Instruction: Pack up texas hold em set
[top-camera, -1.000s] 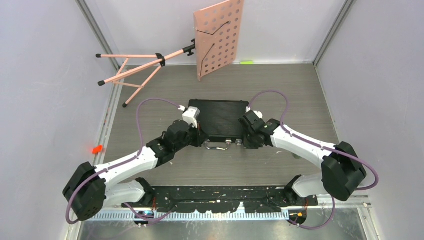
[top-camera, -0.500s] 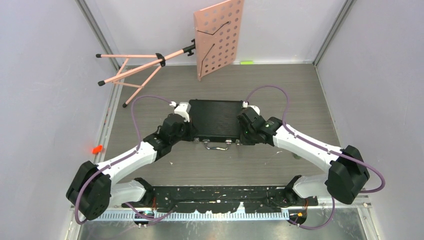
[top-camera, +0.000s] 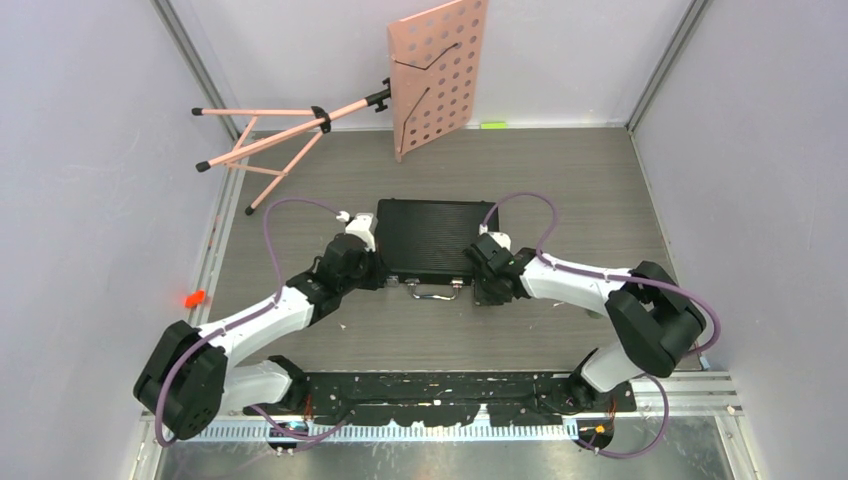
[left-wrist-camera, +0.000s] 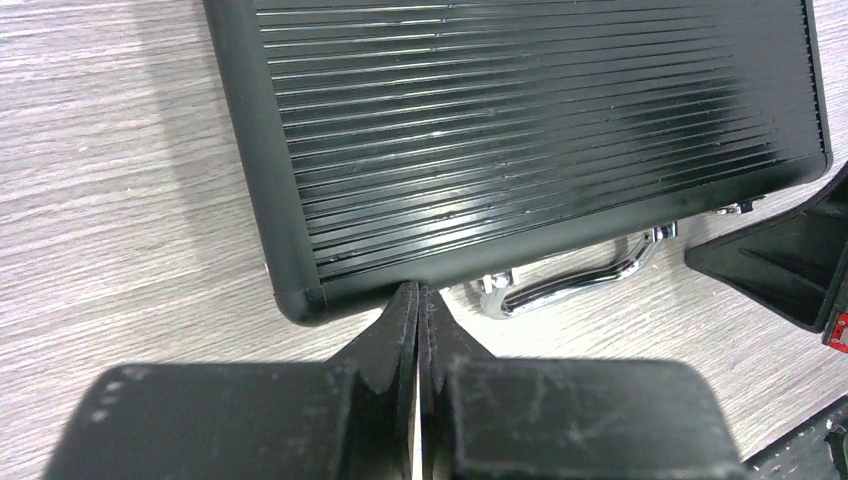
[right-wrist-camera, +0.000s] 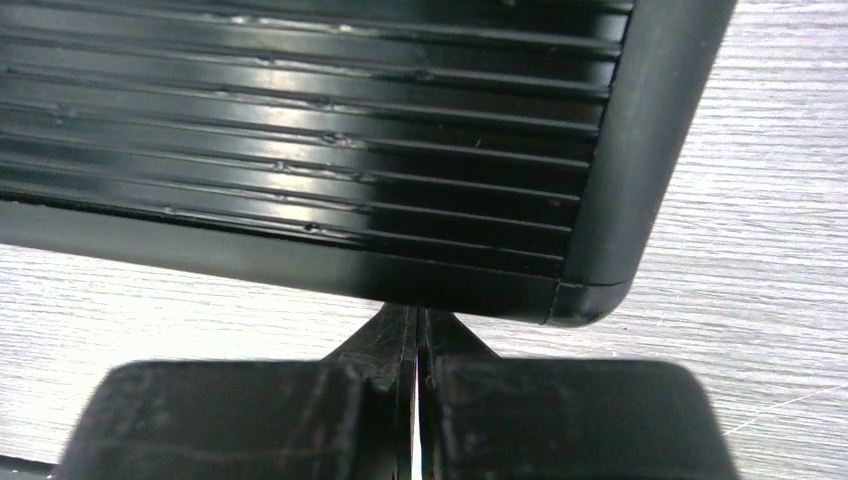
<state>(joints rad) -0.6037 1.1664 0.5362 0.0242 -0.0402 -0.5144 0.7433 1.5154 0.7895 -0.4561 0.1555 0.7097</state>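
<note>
The black ribbed briefcase lies closed and flat on the table, its silver handle at the near edge. It fills the left wrist view and the right wrist view. My left gripper is shut and empty, its tips against the case's near edge by the left corner, beside the handle. My right gripper is shut and empty, its tips against the near edge by the right corner. Chips, cards and dice are hidden.
A pink music stand with its tripod lies at the back of the table. A small red object sits off the table's left edge. White walls close in both sides.
Both grippers have come down a little at the case's near edge by the front corners. The case has stayed closed.
</note>
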